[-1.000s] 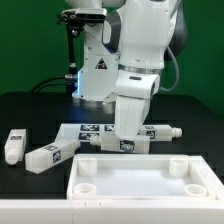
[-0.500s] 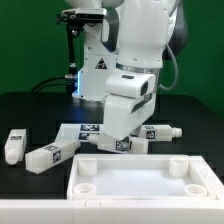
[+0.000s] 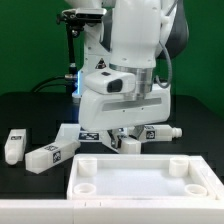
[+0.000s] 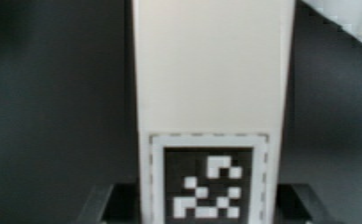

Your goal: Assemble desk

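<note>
The white tray-like desk top [image 3: 76,184] lies at the front with its corner sockets facing up. Just behind its far rim my gripper [image 3: 127,138] is shut on a white square leg block [image 3: 130,146], low over the table. In the wrist view that leg [image 4: 210,90] runs straight away from the camera, its tag held between my gripper [image 4: 210,203], with dark fingers [image 4: 110,203] against both sides. Two loose legs [image 3: 13,146] [image 3: 52,154] lie at the exterior view's left. Another leg [image 3: 162,132] lies at its right.
The marker board [image 3: 84,130] lies flat behind the gripped leg, partly hidden by the arm. The white robot base [image 3: 95,80] stands at the back. The table surface is black.
The jaws have come together on the leg. The wrist has turned about its upright axis. The loose legs and desk top have not moved.
</note>
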Motion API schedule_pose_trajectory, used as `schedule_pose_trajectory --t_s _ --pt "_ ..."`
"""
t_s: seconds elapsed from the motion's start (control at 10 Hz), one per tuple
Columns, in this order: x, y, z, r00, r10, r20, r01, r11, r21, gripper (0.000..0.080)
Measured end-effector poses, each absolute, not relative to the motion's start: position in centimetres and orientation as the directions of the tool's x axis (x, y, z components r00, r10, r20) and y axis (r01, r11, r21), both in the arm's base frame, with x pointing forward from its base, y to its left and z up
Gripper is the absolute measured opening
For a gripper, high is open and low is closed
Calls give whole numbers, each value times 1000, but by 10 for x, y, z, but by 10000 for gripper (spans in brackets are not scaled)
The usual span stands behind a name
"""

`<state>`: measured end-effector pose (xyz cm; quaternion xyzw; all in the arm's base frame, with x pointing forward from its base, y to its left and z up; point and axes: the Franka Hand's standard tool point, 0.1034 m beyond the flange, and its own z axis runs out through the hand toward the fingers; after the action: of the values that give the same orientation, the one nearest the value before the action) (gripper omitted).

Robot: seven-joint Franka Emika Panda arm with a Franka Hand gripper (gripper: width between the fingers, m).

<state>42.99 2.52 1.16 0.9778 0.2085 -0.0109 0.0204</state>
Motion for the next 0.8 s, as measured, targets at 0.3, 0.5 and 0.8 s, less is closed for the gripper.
schedule_pose_trajectory --t_s 0.3,0.5,0.8 --pt "421 13 10 974 223 -30 224 -974 24 285" --pt "420 16 9 972 227 -57 228 -974 13 375" --pt "423 24 18 951 232 -205 232 -972 -26 620"
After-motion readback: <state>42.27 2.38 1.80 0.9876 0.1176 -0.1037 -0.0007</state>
